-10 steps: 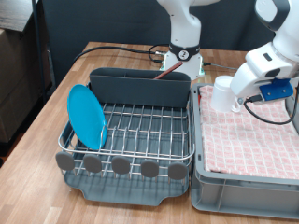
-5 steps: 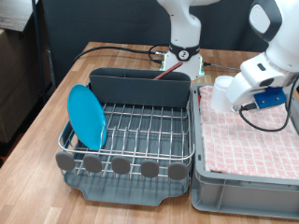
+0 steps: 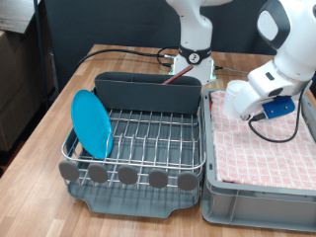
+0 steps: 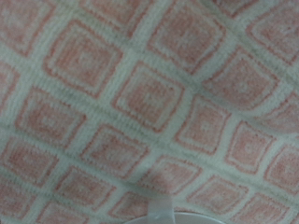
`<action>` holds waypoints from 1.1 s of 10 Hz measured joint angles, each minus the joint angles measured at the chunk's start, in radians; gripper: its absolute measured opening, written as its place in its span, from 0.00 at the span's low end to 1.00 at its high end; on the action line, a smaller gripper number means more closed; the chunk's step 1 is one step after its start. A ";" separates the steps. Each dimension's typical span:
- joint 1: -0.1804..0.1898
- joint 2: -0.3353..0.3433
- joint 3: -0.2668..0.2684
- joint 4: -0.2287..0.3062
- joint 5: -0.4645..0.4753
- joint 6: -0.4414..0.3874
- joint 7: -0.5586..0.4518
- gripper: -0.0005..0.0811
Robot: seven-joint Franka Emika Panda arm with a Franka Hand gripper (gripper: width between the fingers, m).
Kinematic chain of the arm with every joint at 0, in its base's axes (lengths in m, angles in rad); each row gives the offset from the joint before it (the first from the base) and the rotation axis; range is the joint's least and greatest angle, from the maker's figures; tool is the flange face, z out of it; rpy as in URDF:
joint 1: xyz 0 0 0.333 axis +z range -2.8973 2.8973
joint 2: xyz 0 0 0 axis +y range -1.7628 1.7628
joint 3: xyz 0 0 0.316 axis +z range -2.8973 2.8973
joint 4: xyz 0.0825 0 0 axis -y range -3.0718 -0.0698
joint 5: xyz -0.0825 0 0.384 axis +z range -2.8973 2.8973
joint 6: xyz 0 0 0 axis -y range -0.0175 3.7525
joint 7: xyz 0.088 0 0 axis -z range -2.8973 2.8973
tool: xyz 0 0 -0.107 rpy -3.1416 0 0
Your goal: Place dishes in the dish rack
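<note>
The silver wire dish rack (image 3: pixel 148 138) stands on the wooden table. The light-blue plate (image 3: pixel 92 122) stands upright in its slots at the exterior view's left. A thin reddish-brown spoon (image 3: pixel 182 79) seems to lie in the tall dark back compartment. The white mug (image 3: pixel 235 99) is over the far left corner of the red-checked cloth (image 3: pixel 265 148). My gripper (image 3: pixel 249 105) is right at the mug, its fingers hidden behind the white hand. The wrist view shows only blurred checked cloth (image 4: pixel 140 93) and a pale rim (image 4: pixel 154 217) at the edge; no fingers show.
The grey bin (image 3: pixel 222 197) with the cloth stands against the rack at the exterior view's right. The robot base (image 3: pixel 195 61) and black cables (image 3: pixel 118 54) are behind the rack. A dark drain tray (image 3: pixel 133 202) sticks out in front.
The hand has tilted and sunk slightly towards the cloth, its blue part moving left and down. The mug has stayed in about the same spot. Plate and rack are unchanged.
</note>
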 joint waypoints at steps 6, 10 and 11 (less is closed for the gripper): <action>-0.002 -0.025 -0.023 -0.058 -0.028 0.025 -0.028 0.99; -0.003 -0.049 -0.039 -0.095 -0.037 0.038 -0.042 0.58; -0.003 -0.053 -0.044 -0.102 -0.038 0.040 -0.043 0.58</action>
